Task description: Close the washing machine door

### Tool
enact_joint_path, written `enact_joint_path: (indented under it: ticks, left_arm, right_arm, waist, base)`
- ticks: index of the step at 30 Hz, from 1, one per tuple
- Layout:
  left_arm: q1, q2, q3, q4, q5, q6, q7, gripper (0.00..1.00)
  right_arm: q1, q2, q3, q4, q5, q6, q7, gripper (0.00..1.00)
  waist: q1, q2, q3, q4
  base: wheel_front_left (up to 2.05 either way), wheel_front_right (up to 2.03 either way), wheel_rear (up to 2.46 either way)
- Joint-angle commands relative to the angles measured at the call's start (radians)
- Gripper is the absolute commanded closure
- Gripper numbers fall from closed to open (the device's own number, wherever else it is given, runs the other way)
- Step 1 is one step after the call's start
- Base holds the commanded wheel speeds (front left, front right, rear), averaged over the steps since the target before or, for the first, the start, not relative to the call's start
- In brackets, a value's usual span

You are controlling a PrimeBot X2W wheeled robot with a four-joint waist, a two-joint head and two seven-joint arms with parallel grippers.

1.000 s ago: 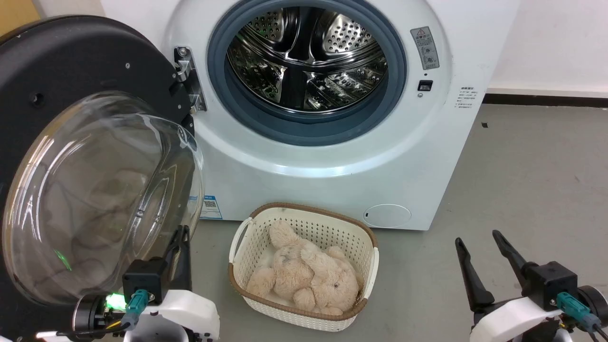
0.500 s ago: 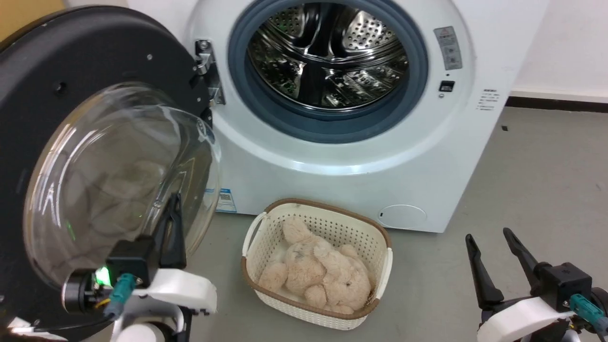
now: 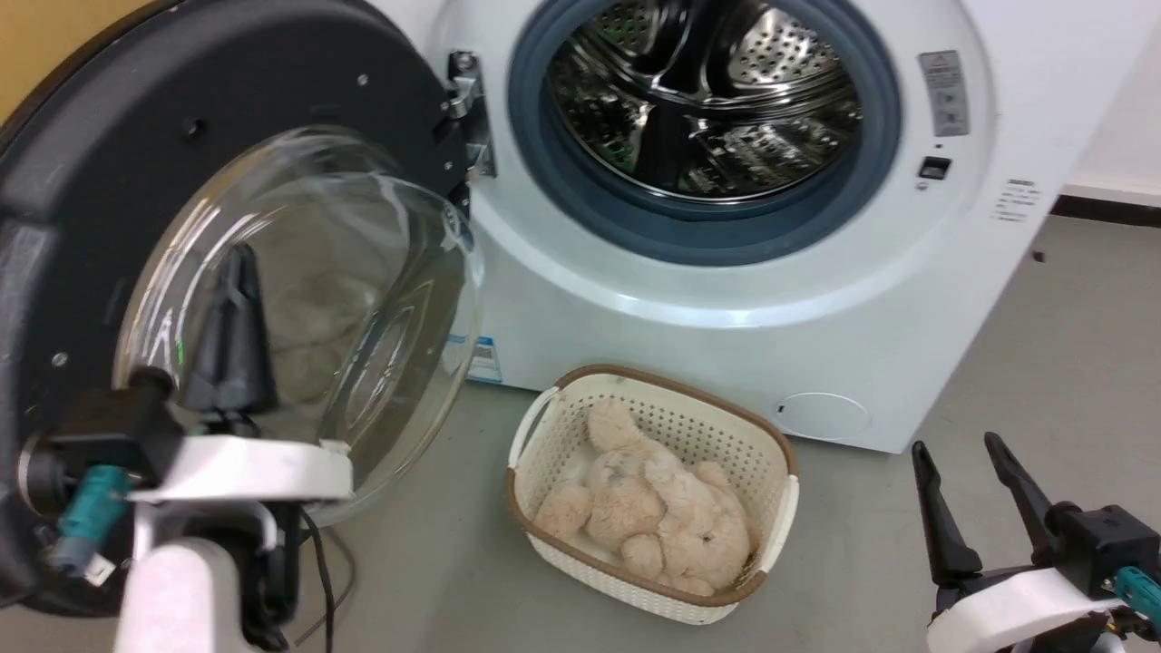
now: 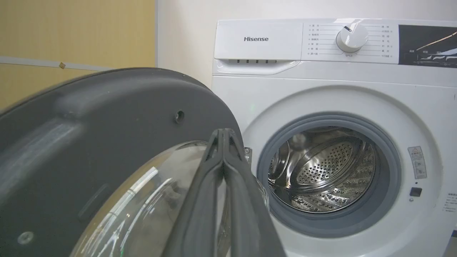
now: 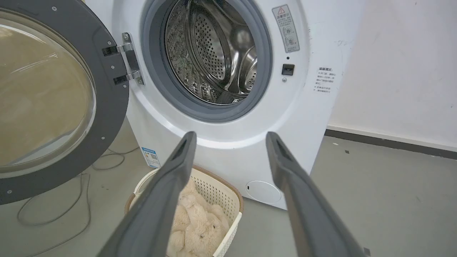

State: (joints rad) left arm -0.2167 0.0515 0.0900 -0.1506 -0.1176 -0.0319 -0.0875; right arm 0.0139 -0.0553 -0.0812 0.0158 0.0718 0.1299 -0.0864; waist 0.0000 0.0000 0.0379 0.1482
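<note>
While its metal hinge (image 3: 467, 109) holds it at the left of the opening, the washing machine door (image 3: 227, 118) stands swung wide, left of and nearer than the washing machine (image 3: 726, 317). Its broad black rim rings a bulging clear glass bowl (image 3: 363, 299). The steel drum (image 3: 707, 100) and grey gasket (image 3: 707, 231) lie fully exposed.

The left gripper (image 3: 238, 272) rises in front of the glass bowl, its two fingers pressed together on nothing; whether they touch the glass I cannot tell. The right gripper (image 3: 957, 444) hangs at the near right above the floor, fingers spread apart and empty.

From the left wrist comes the machine's top: a control panel (image 4: 321, 39) with a white dial (image 4: 351, 37). From the right wrist, a thin cable (image 5: 88, 210) trails on the floor beneath the door. The head view gives a cream basket (image 3: 626, 585) holding a plush toy (image 3: 653, 517), on the floor just in front of the machine.
</note>
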Motion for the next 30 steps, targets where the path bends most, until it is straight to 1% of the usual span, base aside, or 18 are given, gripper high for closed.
enact_joint_path:
  ticks: [1, 6, 9, 14, 19, 26, 30]
  left_arm:
    - [-0.027, 0.002, 0.013, -0.011, -0.014, -0.007, -0.009, 1.0]
    - [-0.078, 0.005, 0.07, -0.023, -0.079, -0.017, -0.019, 1.0]
    - [-0.106, 0.017, 0.104, -0.02, -0.129, -0.021, -0.026, 1.0]
    - [-0.143, 0.052, 0.152, -0.008, -0.22, -0.027, -0.036, 1.0]
    - [-0.184, 0.093, 0.213, 0.031, -0.32, -0.032, -0.027, 1.0]
    - [-0.241, 0.145, 0.315, 0.112, -0.462, -0.019, 0.016, 1.0]
    - [-0.259, 0.156, 0.353, 0.174, -0.556, 0.007, 0.08, 1.0]
  right_arm:
    - [-0.016, 0.002, -0.005, 0.001, 0.006, 0.0, -0.011, 0.0]
    - [-0.019, 0.002, -0.018, 0.006, 0.01, 0.0, -0.021, 0.0]
    - [-0.02, 0.002, -0.024, 0.009, 0.013, 0.0, -0.027, 0.0]
    - [-0.021, 0.002, -0.036, 0.015, 0.017, 0.0, -0.038, 0.0]
    - [-0.024, 0.003, -0.047, 0.021, 0.018, 0.0, -0.048, 0.0]
    - [-0.027, 0.003, -0.064, 0.031, 0.019, 0.0, -0.063, 0.0]
    - [-0.027, 0.003, -0.075, 0.037, 0.021, 0.0, -0.071, 0.0]
  waist:
    - [0.0, 0.0, 0.006, 0.013]
    - [0.0, 0.0, 0.014, 0.045]
    - [0.0, 0.0, 0.018, 0.063]
    - [0.0, 0.0, 0.024, 0.091]
    - [0.0, 0.0, 0.035, 0.116]
    - [0.0, 0.0, 0.05, 0.146]
    - [0.0, 0.0, 0.056, 0.164]
  base:
    - [0.0, 0.0, 0.0]
    - [0.0, 0.0, 0.0]
    - [0.0, 0.0, 0.0]
    - [0.0, 0.0, 0.0]
    - [0.0, 0.0, 0.0]
    - [0.0, 0.0, 0.0]
    - [0.0, 0.0, 0.0]
